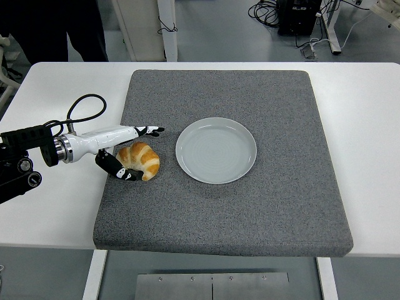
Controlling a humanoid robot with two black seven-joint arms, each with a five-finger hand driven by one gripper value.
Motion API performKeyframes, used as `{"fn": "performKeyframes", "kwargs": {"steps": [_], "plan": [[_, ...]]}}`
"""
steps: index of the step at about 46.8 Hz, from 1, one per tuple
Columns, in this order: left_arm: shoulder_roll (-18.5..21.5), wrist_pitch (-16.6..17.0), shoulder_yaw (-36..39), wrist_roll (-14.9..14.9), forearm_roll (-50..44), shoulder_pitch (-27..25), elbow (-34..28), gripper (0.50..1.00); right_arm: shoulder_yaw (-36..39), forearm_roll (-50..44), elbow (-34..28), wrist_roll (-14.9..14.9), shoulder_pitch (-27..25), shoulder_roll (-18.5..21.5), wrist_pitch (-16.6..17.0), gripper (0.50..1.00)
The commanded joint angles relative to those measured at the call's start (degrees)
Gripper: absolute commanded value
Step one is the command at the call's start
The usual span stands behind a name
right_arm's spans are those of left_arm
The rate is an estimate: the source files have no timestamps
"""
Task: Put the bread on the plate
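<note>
A golden croissant (144, 160) lies on the grey mat (262, 206), to the left of an empty light grey plate (215, 150). My left hand (143, 154) reaches in from the left edge and straddles the croissant. Its long fingers (150, 130) stretch just beyond the bread's far side, and the thumb (122, 173) sits against the near left end. The hand is spread, not clamped on the bread. My right arm is out of view.
The mat covers most of the white table (369, 137). A black cable loop (87, 105) rises from my left forearm. A person's dark legs (50, 28) stand beyond the table's far left corner.
</note>
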Motion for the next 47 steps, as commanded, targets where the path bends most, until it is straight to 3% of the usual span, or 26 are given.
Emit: {"fn": "performKeyframes", "kwargs": {"steps": [1, 8, 18, 25, 30, 47], "plan": [[0.0, 1.31, 0.19, -0.08, 0.59, 0.17, 0.05, 0.934, 0.0, 0.0, 0.0, 0.0, 0.0, 0.0, -0.08, 1.0], [-0.7, 3.07, 0.81, -0.17, 3.06, 0.34, 0.05, 0.899, 0.01, 0.0, 0.0, 0.0, 0.0, 0.0, -0.08, 1.0], [-1.23, 5.97, 1.95, -0.79, 4.29, 0.52, 0.05, 0.79, 0.01, 0.0, 0.0, 0.0, 0.0, 0.0, -0.08, 1.0], [-1.5, 6.06, 2.04, -0.88, 4.38, 0.34, 0.14, 0.663, 0.01, 0.0, 0.0, 0.0, 0.0, 0.0, -0.08, 1.0], [-1.5, 6.15, 2.04, -0.88, 4.38, 0.34, 0.58, 0.605, 0.01, 0.0, 0.0, 0.0, 0.0, 0.0, 0.0, 1.0], [-0.79, 6.15, 0.37, -1.05, 3.32, -1.41, 0.67, 0.589, -0.08, 0.0, 0.0, 0.0, 0.0, 0.0, 0.0, 1.0]]}}
